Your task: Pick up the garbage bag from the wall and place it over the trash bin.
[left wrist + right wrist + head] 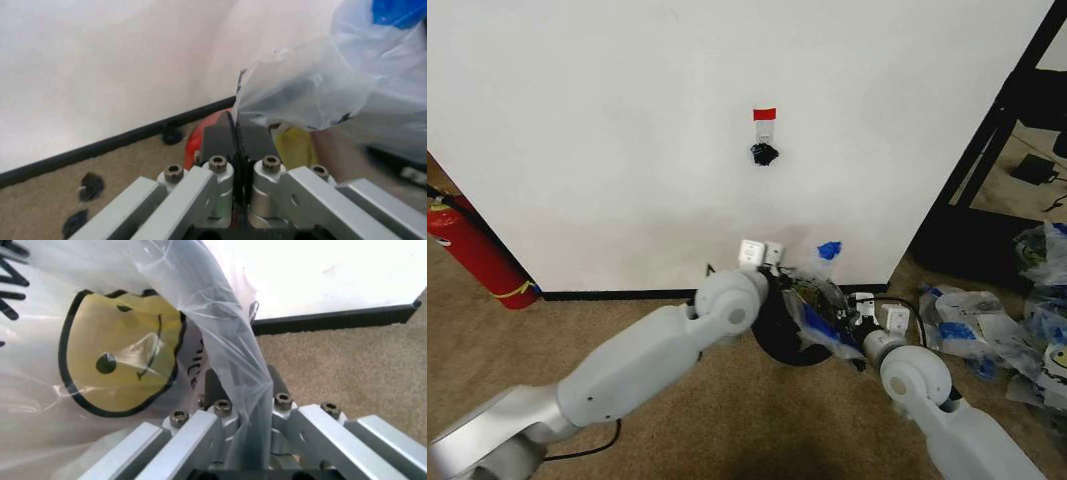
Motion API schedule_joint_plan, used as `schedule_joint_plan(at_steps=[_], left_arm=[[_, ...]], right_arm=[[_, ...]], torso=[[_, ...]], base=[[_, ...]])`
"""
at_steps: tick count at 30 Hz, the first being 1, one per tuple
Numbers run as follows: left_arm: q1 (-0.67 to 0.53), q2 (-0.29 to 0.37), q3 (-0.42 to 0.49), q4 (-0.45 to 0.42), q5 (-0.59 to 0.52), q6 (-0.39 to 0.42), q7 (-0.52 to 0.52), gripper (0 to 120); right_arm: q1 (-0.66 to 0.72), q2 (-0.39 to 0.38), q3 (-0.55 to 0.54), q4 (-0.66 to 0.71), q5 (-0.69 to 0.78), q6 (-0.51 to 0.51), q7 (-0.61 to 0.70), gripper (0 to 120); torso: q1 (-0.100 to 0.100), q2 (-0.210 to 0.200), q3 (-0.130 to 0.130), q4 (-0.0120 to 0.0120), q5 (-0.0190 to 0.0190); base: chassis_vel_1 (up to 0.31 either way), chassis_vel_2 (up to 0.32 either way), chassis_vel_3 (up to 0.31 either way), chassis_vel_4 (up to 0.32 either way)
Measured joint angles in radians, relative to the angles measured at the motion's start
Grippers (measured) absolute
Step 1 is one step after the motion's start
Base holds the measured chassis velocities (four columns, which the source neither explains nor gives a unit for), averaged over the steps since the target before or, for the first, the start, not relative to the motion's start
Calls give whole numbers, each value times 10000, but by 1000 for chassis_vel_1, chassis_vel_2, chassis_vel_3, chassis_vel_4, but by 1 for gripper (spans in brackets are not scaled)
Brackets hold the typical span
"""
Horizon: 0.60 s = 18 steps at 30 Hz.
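Garbage bag point(819, 300) draped over trash bin point(779, 340) at wall point(627, 130) base, 12 o'clock from me. My left pincer point(235, 131) and right pincer point(241, 377) both clamped on film. Feather-light, limp, slippery, tear-prone; I'd grip bunched rim or blue handles.

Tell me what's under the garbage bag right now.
The trash bin sits beneath the garbage bag; plastic and both arms cover its rim and inside. Left gripper and right gripper pinch the bag.
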Motion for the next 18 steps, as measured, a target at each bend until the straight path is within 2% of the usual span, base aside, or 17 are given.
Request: schedule_joint_plan(at_steps=[7, 10, 18], left_arm=[[195, 465, -206, -27, -56, 103, -24, 0], [200, 722, -281, -135, -137, 155, -29, 0], [275, 1250, -433, -511, -301, 253, -35, 0]], right_arm=[[-359, -39, 178, 136, -322, 396, -628, 0], [-620, -123, 267, 153, -746, 758, -1308, 0], [-712, -126, 385, 37, -903, 1221, -1706, 0]], torso=[[0, 0, 0, -3, -2], [0, 0, 0, -4, 0], [0, 0, 0, -4, 1]], base=[[0, 0, 0, 0], [0, 0, 0, 0], [0, 0, 0, 0]])
